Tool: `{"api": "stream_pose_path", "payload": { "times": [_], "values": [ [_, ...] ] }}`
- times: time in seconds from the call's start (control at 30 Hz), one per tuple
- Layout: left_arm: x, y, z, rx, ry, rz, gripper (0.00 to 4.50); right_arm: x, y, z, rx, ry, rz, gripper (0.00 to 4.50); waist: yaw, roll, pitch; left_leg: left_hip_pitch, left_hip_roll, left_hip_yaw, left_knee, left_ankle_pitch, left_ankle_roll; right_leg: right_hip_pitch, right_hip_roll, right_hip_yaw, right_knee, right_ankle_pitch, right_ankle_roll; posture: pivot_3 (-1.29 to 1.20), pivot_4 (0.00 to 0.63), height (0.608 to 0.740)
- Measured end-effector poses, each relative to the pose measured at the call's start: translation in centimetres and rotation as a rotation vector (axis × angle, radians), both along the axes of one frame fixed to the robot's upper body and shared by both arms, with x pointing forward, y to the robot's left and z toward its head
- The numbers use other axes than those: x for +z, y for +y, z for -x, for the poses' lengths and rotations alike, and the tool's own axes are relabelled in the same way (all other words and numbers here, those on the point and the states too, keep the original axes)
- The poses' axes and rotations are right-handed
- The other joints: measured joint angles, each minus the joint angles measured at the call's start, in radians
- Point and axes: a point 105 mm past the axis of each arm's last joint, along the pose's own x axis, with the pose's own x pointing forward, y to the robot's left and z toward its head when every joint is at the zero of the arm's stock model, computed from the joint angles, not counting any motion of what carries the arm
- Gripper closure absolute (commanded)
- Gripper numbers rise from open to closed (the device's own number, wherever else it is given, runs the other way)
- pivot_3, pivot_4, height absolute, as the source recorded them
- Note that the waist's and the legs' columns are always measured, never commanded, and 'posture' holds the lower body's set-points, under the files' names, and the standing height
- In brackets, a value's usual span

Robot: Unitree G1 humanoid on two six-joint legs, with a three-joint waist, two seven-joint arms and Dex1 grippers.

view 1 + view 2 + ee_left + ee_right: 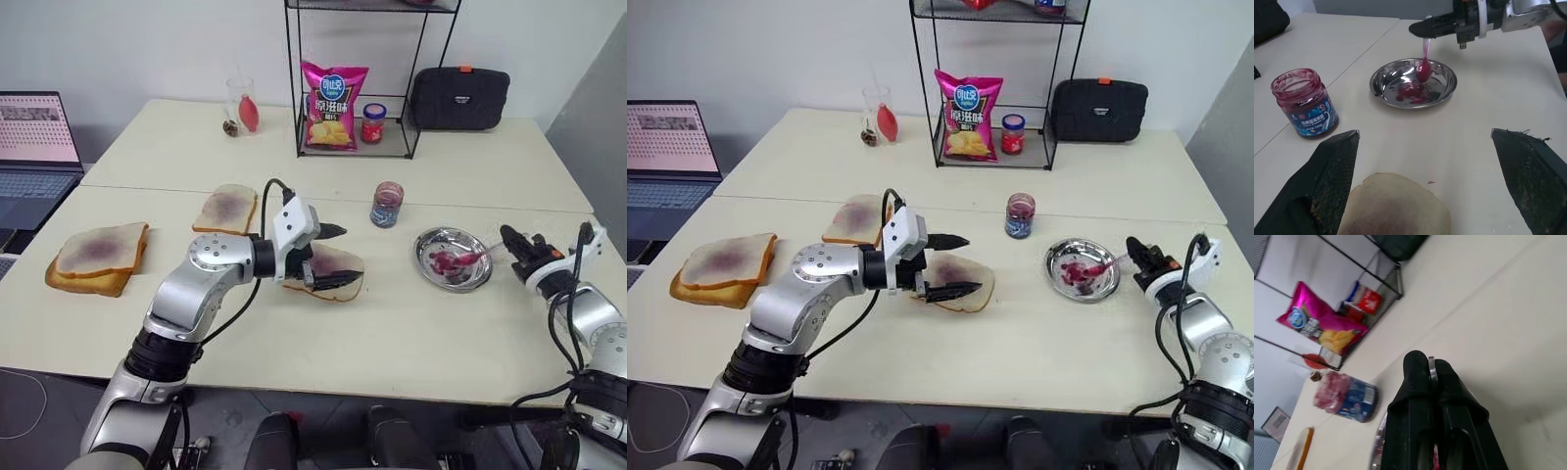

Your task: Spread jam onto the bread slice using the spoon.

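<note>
A: Why's the left gripper (331,257) parked over the square white bread slice with the purple-brown stain (333,270)?

B: Looks like it's hovering above it — the two black fingers stand wide apart, one on either side of the slice, nothing clamped. My guess: it'll keep the bread from sliding once the spreading starts.

A: And the right gripper (1422,28)?

B: Pinched tight on the slim handle of the small clear plastic spoon (1424,61). The bowl hangs down, coated in red jam, just above the round steel dish (1447,90) with a jam smear (1411,92) in it. The dish prob. serves as a rest and drip-catcher btw scoops.

A: So nothing fresh on the bread yet?

B: Not that I can see — only the stain across its middle. The spoon is well apart from the slice, over at the robot's right, so the carry across is still to come, I'd say.

A: Jam jar?

B: The small clear glass jar with the blue label (387,205) is lid off, upright, behind and between slice and dish — within reach for a refill. The other stained slice (226,209) and the thick stack of bread (98,258) sit off to the left, out of the way.
</note>
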Motion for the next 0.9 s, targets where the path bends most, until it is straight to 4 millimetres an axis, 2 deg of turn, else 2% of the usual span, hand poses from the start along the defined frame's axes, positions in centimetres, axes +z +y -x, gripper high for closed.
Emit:
{"api": "stream_pose_path", "payload": {
  "times": [0.13,0.23,0.33,0.47,0.6,0.77,0.9],
  "values": [
    [0.7,1.0,-0.8,0.045,0.011,0.036,0.0,5.5,2.8,-0.8,0.062,-0.135,0.096,4.48,-0.005,0.0,0.0,0.0,0.001,-0.002,-0.001,0.0,0.0,0.0,0.001,-0.002,0.0,0.0,-0.001,0.0,0.15,0.74],
    [1.7,2.8,-2.4,0.175,-0.005,0.095,0.0,8.4,6.9,-2.5,0.128,-0.183,0.275,4.48,-0.01,0.0,0.0,0.0,0.001,-0.002,-0.001,0.0,0.0,-0.001,0.002,-0.002,0.0,-0.001,-0.002,0.0,0.15,0.74],
    [1.7,3.1,-2.7,0.222,-0.006,0.123,0.0,10.1,9.7,-4.1,0.159,-0.23,0.415,4.48,-0.008,0.0,0.0,-0.003,0.001,-0.002,-0.002,0.0,0.0,-0.002,0.001,-0.003,-0.001,-0.002,-0.003,0.0,0.15,0.74],
    [1.3,2.4,-2.6,0.235,0.004,0.143,0.0,9.3,12.3,-5.9,0.21,-0.252,0.598,4.48,0.006,-0.001,0.001,-0.006,0.001,-0.002,-0.002,0.0,0.0,-0.004,0.001,-0.004,-0.002,-0.001,-0.004,0.0,0.15,0.74],
    [1.6,2.1,-2.0,0.238,-0.013,0.137,0.0,7.0,12.9,-7.8,0.239,-0.212,0.683,4.48,0.018,-0.001,0.001,-0.007,0.0,0.0,-0.002,0.0,-0.001,-0.006,0.0,-0.003,-0.002,0.0,-0.005,0.0,0.15,0.74],
    [1.6,2.1,-1.8,0.251,-0.019,0.129,0.0,7.0,13.5,-9.1,0.232,-0.235,0.72,4.48,0.016,-0.001,0.001,-0.007,0.0,-0.001,-0.002,0.0,0.0,-0.006,0.0,-0.003,0.0,0.0,-0.005,0.0,0.15,0.74],
    [1.7,2.3,-1.8,0.267,-0.025,0.123,0.0,5.5,13.8,-9.7,0.235,-0.22,0.788,4.48,0.016,-0.001,0.001,-0.007,0.0,-0.001,-0.001,0.0,-0.001,-0.006,0.0,-0.003,0.0,0.0,-0.005,0.0,0.15,0.74]
  ]
}}
